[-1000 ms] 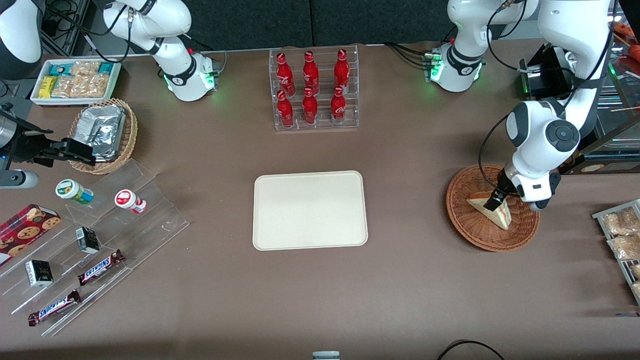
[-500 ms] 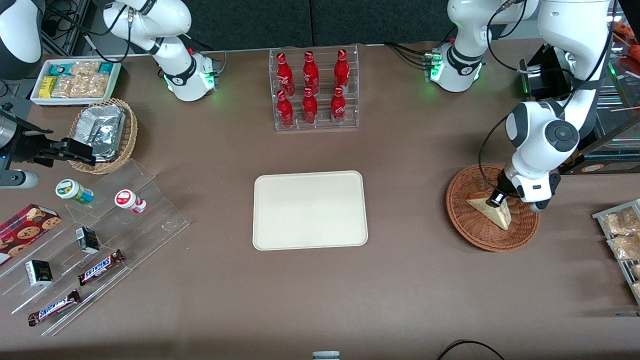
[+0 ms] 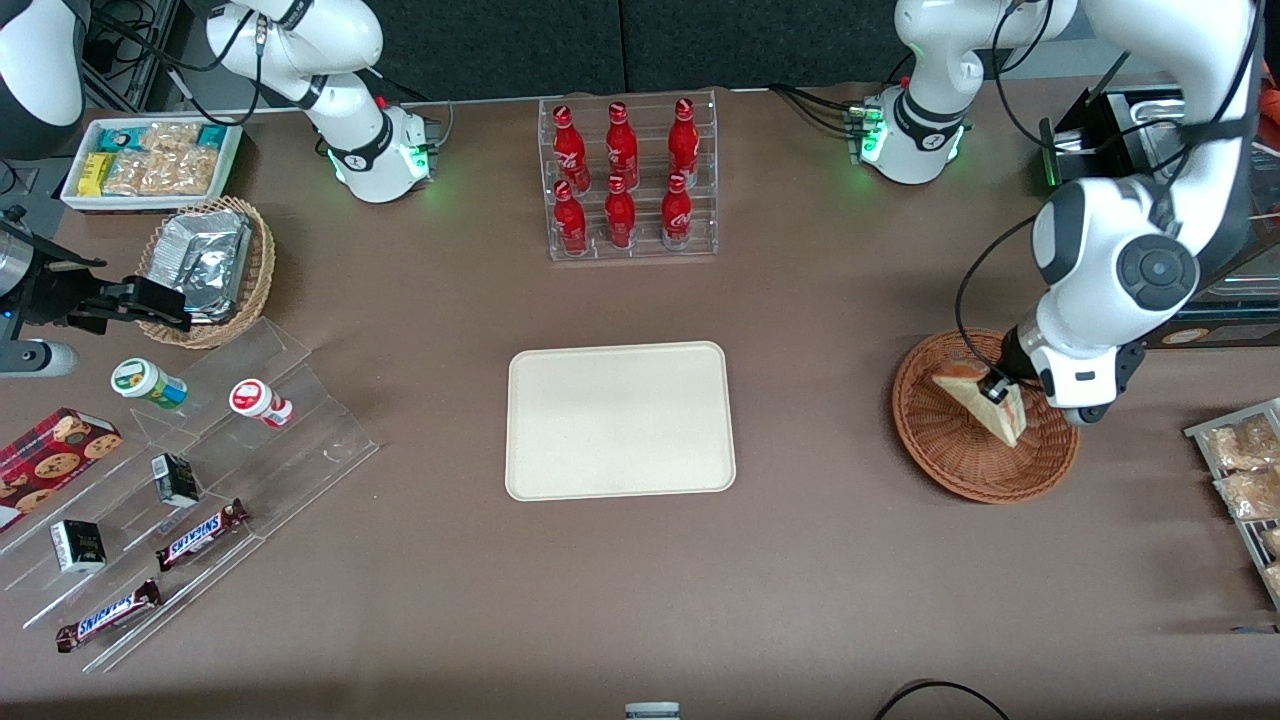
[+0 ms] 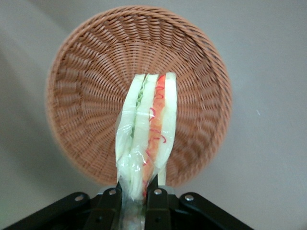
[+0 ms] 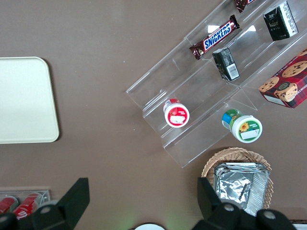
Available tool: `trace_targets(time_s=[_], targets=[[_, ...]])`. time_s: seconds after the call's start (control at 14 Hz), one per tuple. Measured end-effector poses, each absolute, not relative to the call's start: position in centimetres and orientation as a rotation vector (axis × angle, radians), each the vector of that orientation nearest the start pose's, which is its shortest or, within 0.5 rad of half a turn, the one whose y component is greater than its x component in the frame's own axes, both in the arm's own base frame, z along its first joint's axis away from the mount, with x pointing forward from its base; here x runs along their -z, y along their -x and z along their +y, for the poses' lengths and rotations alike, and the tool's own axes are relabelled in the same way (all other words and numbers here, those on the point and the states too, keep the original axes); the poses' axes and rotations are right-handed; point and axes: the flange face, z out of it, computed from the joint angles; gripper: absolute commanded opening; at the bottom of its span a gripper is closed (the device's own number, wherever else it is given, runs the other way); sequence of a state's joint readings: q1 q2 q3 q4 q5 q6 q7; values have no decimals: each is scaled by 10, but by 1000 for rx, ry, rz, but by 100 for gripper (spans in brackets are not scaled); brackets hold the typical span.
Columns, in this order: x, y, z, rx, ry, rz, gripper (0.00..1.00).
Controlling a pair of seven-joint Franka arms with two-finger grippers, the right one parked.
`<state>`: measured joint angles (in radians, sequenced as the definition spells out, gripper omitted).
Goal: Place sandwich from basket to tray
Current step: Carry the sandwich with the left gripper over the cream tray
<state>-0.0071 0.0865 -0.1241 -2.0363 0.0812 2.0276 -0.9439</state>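
Observation:
The sandwich [image 3: 985, 405], a plastic-wrapped white wedge with red and green filling [image 4: 148, 124], is held in my left gripper [image 3: 995, 390], lifted a little above the reddish-brown wicker basket [image 3: 950, 460]. The gripper [image 4: 136, 191] is shut on the sandwich's end, its black fingers [image 4: 156, 199] pressing both bread faces. The basket [image 4: 86, 96] lies below the sandwich with nothing else in it. The cream tray [image 3: 620, 420] lies flat at the table's middle, with nothing on it, well toward the parked arm from the basket; its corner shows in the right wrist view [image 5: 24, 100].
A clear rack of red bottles [image 3: 628, 180] stands farther from the camera than the tray. A rack of snack packets [image 3: 1245, 480] sits at the working arm's end. A tan foil-packet basket [image 3: 205, 265], acrylic shelves with snacks [image 3: 190, 490] and a white snack box [image 3: 150, 160] lie toward the parked arm's end.
The gripper has risen with the sandwich in it, lifting the wedge off the basket floor. The arm's wrist has moved up and slightly toward the table's end.

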Motion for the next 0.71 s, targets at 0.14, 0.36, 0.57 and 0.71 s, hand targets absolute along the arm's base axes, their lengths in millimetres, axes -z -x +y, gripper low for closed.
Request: trace_targets(time_s=[0.14,0.36,0.57,0.71], targets=[[-435,-553,-111,-57,2847,-1050,17],[-451,-542,-189,-25,2932,-863,17],[-447,-529,-277,-5,3000,-637,17],[-434,-524,-334,0,3027,-512,17]])
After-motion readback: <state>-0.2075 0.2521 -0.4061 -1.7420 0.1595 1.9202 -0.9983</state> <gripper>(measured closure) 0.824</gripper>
